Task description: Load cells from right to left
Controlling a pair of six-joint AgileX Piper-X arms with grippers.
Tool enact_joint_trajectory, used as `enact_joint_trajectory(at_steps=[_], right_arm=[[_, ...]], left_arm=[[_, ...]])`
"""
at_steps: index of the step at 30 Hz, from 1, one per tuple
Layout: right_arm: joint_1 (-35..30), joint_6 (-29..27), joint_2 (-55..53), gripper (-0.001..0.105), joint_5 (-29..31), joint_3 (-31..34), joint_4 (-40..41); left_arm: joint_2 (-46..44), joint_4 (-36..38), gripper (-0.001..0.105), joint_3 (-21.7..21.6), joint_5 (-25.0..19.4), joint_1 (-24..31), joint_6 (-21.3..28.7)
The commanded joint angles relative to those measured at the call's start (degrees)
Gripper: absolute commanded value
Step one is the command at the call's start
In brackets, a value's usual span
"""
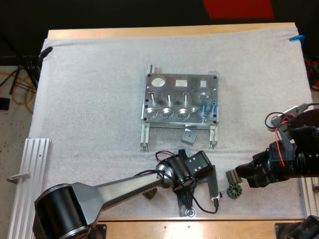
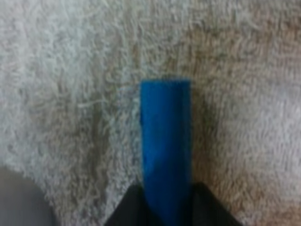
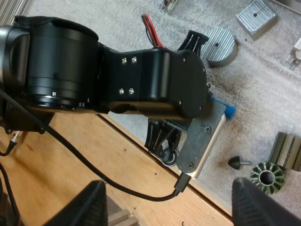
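Underneath, white mat on wooden table; metal fixture midway.

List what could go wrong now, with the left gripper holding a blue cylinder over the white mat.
The bright blue cylinder is pinched at one end by the left gripper; it may tilt or slip.
The open right gripper sits much higher than the left gripper; they may collide if it comes down.

L arm blocks mat in front of fixture; far mat open.
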Motion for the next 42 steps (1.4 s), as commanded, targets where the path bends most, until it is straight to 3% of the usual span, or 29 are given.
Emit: enact_joint_trajectory(at_steps=[1,7,14,25,30,37,42], right_arm=[[0.0,-0.7,-0.4,0.056,-0.7,-0.1,1.4],[0.0,-2.0,-0.4,0.056,2.0,-0.1,1.4],[0.0,-4.3,-0.4,0.056,6.1,-0.1,1.9],[0.0,-5.1,-2.4,0.056,8.9,-0.1,1.9],[0.0,-5.1,-3.4,0.056,10.2,-0.1,1.9],[0.0,-5.1,-3.8,0.056,10.9,-0.1,1.9],[0.0,-4.6,-3.8,0.056,10.0,3.2,0.4]], left_arm=[[1.2,1.6,0.000,0.6,-2.4,0.2,-0.1],[-1.0,1.9,0.000,0.6,-2.4,0.2,-0.1],[-5.4,1.8,0.000,0.6,-6.6,0.2,-0.1],[-13.7,1.4,0.000,0.6,-6.7,0.2,-0.1],[-18.3,2.3,0.000,1.0,-6.2,0.2,1.5],[-26.7,2.4,0.000,5.6,-1.0,0.2,1.7],[-32.6,2.4,0.000,7.2,-0.6,0.2,1.7]])
